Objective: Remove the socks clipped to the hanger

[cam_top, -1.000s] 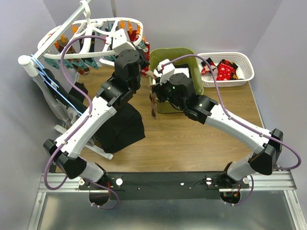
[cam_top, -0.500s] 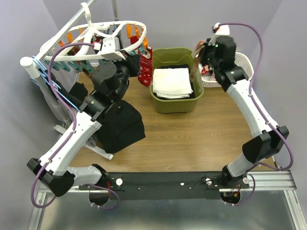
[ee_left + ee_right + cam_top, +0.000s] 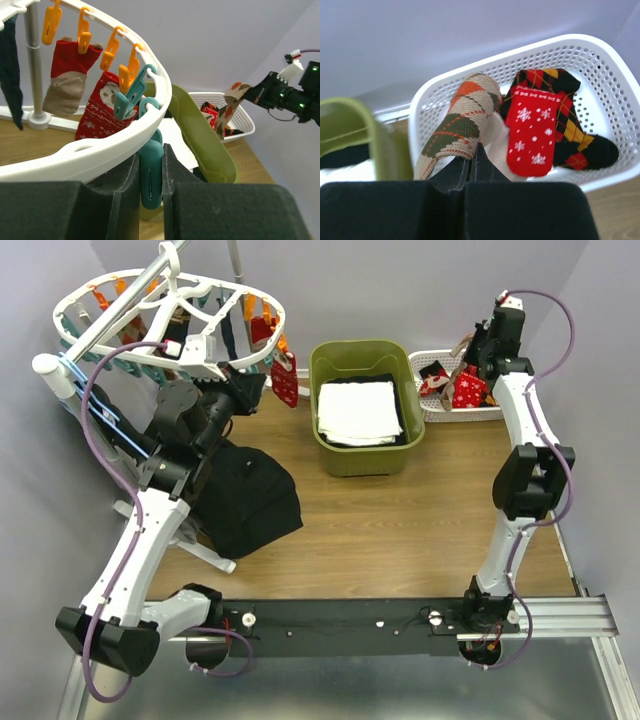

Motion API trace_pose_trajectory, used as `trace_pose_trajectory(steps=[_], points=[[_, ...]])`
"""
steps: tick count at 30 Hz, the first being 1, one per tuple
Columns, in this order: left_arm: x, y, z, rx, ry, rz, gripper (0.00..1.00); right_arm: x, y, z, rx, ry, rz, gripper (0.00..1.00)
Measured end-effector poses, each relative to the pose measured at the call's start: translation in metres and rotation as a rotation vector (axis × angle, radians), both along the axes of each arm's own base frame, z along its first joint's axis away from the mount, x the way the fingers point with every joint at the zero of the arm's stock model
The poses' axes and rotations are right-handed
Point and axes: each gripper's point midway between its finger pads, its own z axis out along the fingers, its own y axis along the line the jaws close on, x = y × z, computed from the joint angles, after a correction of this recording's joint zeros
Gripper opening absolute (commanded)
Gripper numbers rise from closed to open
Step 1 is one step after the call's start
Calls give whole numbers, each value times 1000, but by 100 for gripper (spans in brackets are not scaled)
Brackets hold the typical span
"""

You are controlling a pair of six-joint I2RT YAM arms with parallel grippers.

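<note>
Left wrist view, left gripper (image 3: pixel 151 167): fingers clamped on teal clip (image 3: pixel 150 192) under hanger (image 3: pixel 75 155) rim, probably steadying the frame.
Red socks (image 3: pixel 97 115): clipped at 10 o'clock, not yet removed.
Right gripper (image 3: pixel 471 156): pinching beige argyle sock (image 3: pixel 462 117) above basket (image 3: pixel 605 70), 1 o'clock, ready to drop it.

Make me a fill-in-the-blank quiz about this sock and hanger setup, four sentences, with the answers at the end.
1. The right gripper is shut on a beige argyle sock held above the ___ basket.
2. The left gripper is shut on a ___ clip dangling below the hanger.
3. The folded white cloth lies in the ___ bin.
4. In that basket, a ___ snowflake sock lies on the black argyle sock.

Answers: white, teal, green, red.
</note>
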Motion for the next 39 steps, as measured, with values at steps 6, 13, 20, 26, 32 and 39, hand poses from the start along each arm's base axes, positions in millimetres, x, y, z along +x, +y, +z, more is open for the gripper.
trace_pose_trajectory(steps=[6,13,20,26,32,39], points=[[-9,13,-12,9,11,-26,0,41,-34,-49,25,53,-45,8],[-14,20,-22,14,29,-47,0,50,-41,-106,58,153,-58,62],[-19,20,-18,10,21,-71,0,51,-34,-115,80,199,-28,100],[-25,18,-14,-3,13,-90,0,33,-18,-82,98,195,26,100],[-33,19,-7,-23,2,-98,0,-16,67,17,68,61,244,100],[-42,18,2,-50,-12,-114,0,-148,270,86,104,-177,813,100]])
